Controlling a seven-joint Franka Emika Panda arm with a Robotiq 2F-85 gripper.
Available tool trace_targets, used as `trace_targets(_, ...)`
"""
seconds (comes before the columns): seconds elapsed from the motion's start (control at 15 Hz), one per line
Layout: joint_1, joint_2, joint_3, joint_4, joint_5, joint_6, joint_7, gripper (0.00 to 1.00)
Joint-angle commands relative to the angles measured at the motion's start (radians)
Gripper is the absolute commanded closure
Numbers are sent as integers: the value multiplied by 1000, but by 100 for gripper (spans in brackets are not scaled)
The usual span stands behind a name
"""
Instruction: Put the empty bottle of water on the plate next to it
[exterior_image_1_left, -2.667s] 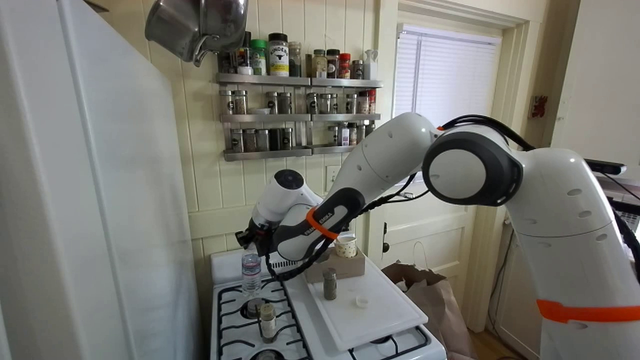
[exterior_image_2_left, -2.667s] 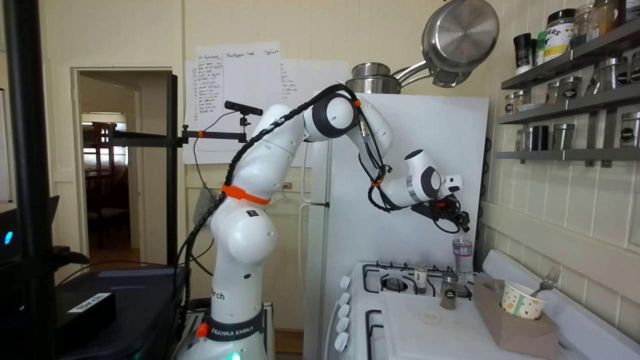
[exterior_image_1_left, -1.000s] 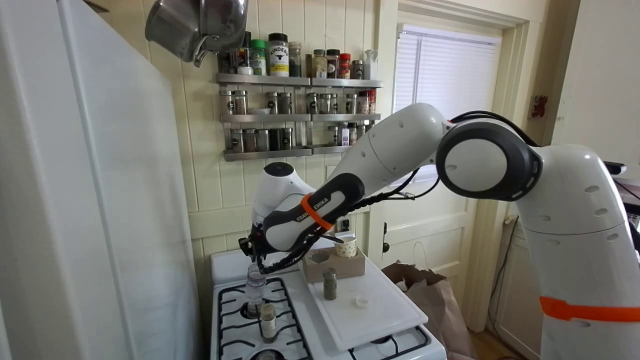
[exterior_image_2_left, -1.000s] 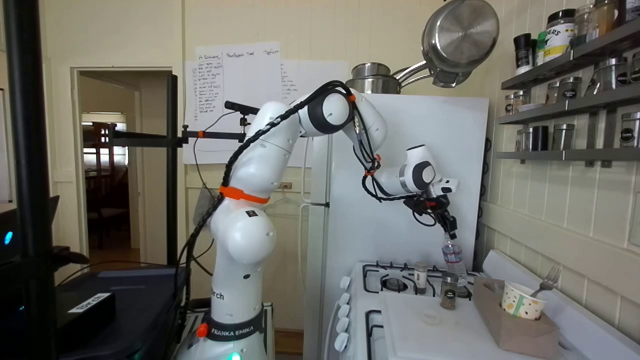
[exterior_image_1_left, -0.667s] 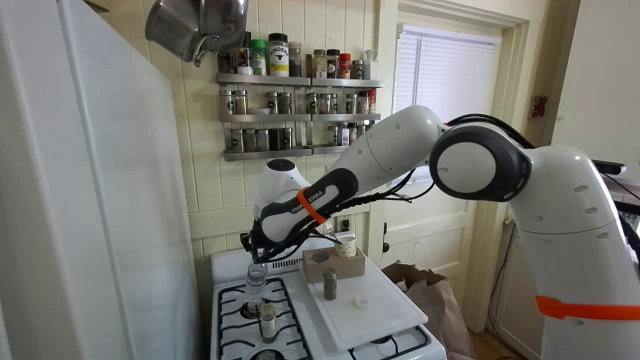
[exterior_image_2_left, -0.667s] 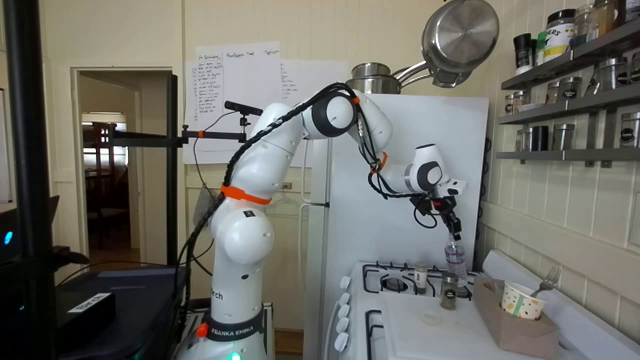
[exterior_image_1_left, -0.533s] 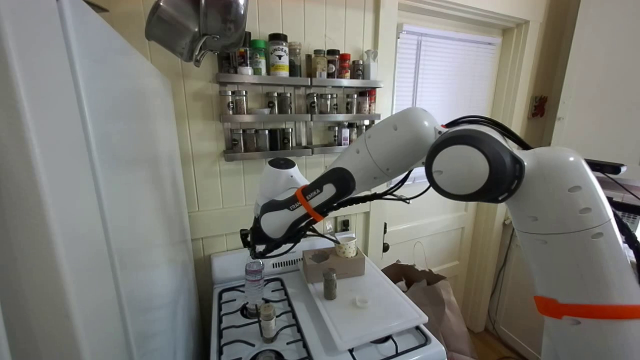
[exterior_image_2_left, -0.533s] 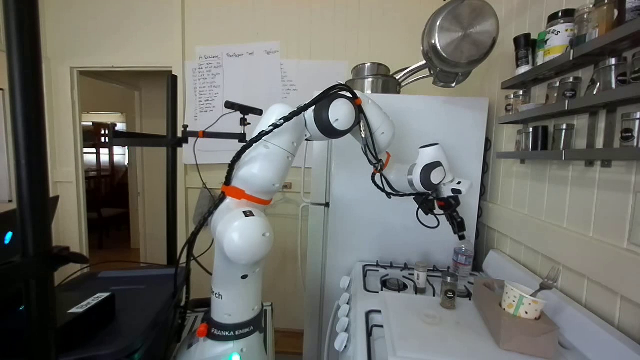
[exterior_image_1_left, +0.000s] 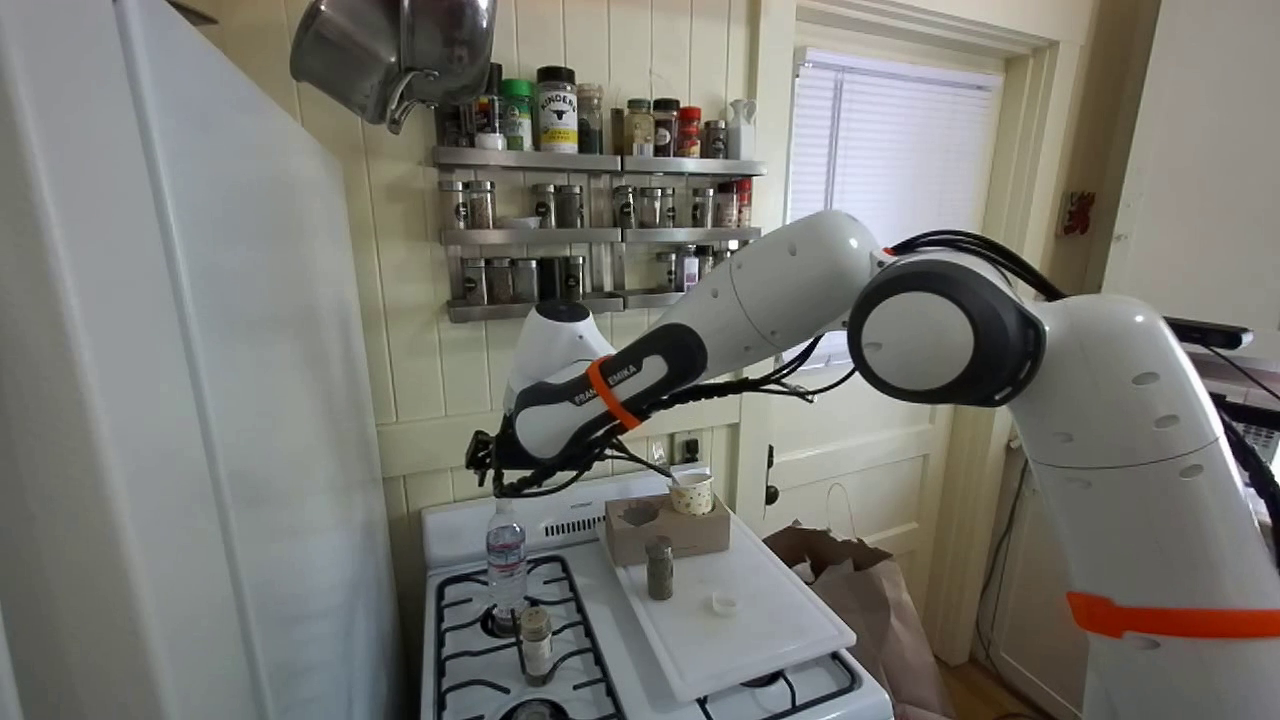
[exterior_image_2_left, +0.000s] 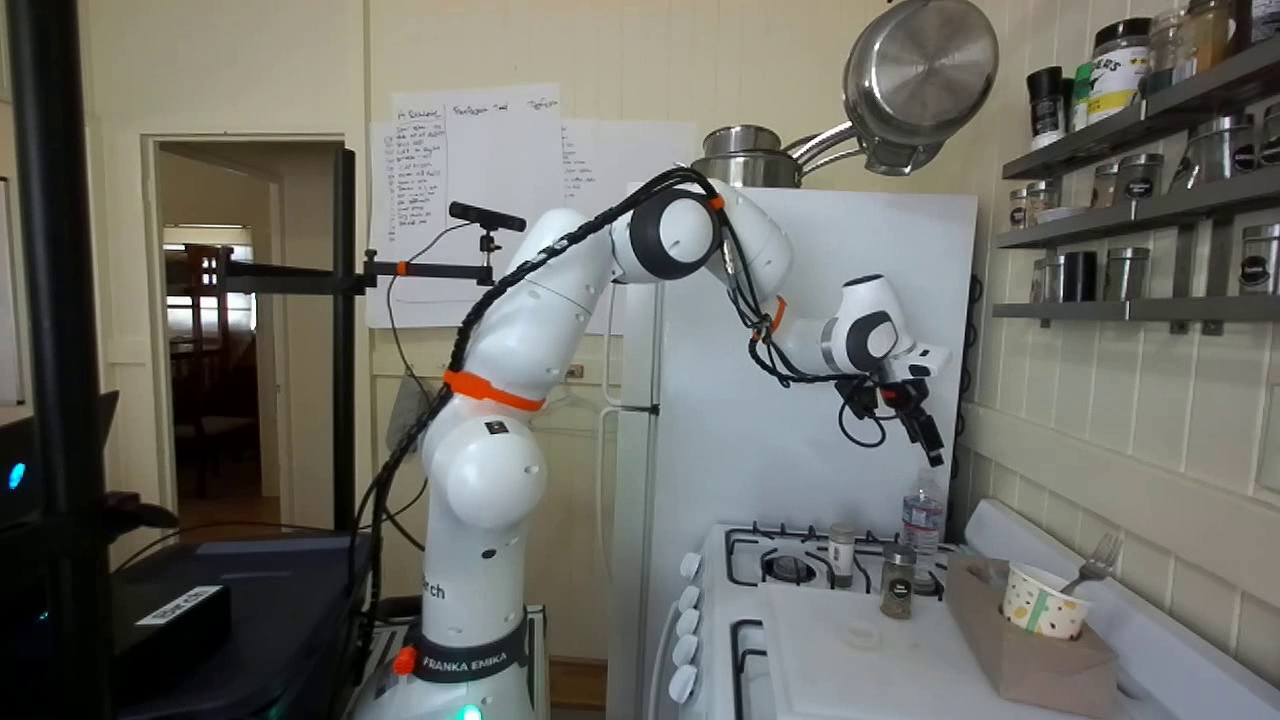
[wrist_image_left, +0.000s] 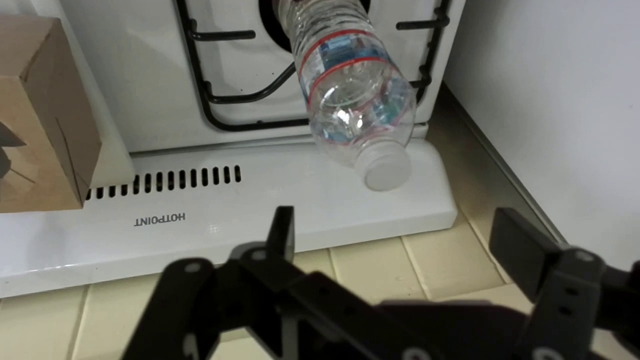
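We find the hand spread wide above, and apart from, the capped clear plastic water bottle; we record the bottle upright on the rear burner, near a labelled spice jar.

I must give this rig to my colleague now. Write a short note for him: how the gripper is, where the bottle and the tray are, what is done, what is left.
Gripper: open, holding nothing; it hangs above the water bottle.
Bottle: upright at the back of the stove, on the fridge side.
White tray (I take it as the plate): on the stove, beside the bottle; a spice jar stands on it.
Done: nothing placed yet.
Left: grip, lift, set it on the tray. A spice shaker stands close to the bottle, so perhaps lift high first.
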Motion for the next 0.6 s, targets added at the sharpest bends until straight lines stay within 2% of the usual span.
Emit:
trace_targets(0.0, -33, -132, 58, -90, 64, -109, -95, 0)
trace_targets(0.07, -37, -169, 63, -113, 61, -154, -121, 0)
trace_targets(0.27, -86, -298, 122, -199, 161, -278, -319, 0)
trace_targets(0.47, -120, -407, 148, -266, 254, -322, -534, 0)
trace_targets(0.53, -106, -318, 141, -176, 178, -308, -404, 0)
